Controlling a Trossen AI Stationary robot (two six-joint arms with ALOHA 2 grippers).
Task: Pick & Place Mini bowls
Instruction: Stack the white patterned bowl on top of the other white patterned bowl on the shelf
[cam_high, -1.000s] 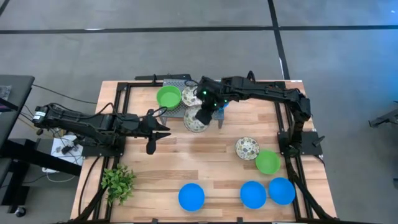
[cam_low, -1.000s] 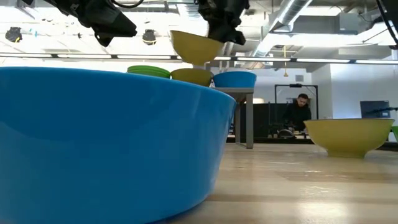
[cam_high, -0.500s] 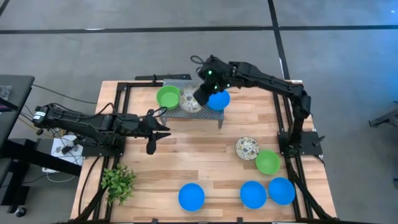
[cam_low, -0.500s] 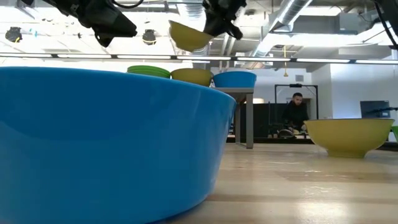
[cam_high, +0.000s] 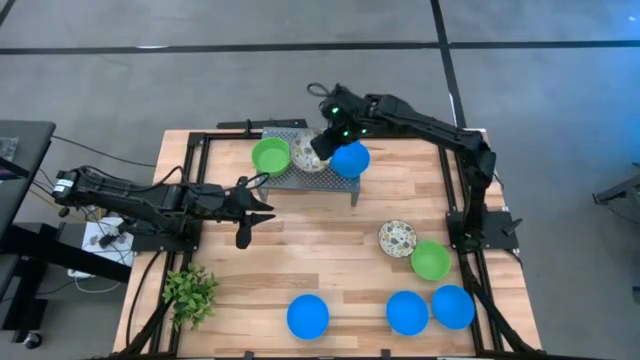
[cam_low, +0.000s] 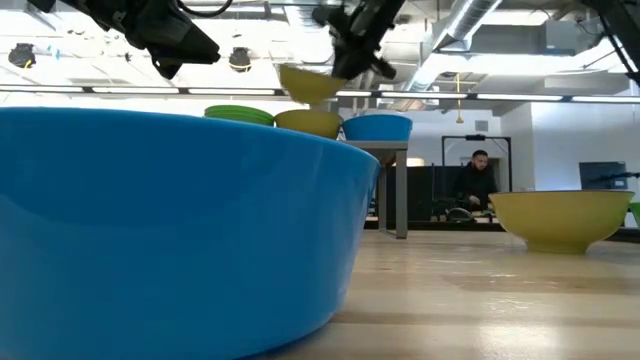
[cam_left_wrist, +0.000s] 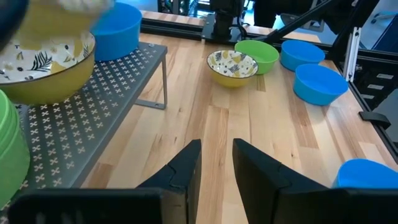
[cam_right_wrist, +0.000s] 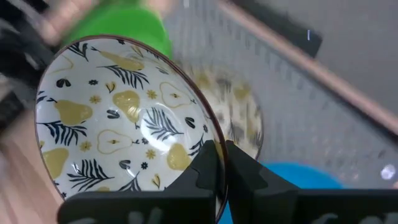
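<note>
Surface (cam_high: 330, 250): wooden, carrying the metal mesh rack (cam_high: 300, 175) at its far side and the loose mini bowls nearer the front

Rack, placed so far: green bowls (cam_high: 271, 156) (a stack, by the low view), one patterned bowl (cam_left_wrist: 46, 65), one blue bowl (cam_high: 350, 160)

In transit: patterned white bowl (cam_right_wrist: 127, 130), pinched at its rim by the right gripper (cam_high: 325, 140), jaws closed tight on it, held above the rack between the green and blue ones, over the patterned bowl already there; judged about to be nested

Still to move, on the surface: three blue bowls (cam_high: 308, 315) along the front edge, one green bowl (cam_high: 431, 260), one patterned bowl (cam_high: 397, 238) touching it

Left gripper (cam_left_wrist: 214, 165): waiting over the left middle of the surface, jaws part open, holding nothing

Progress: judged near half
</note>
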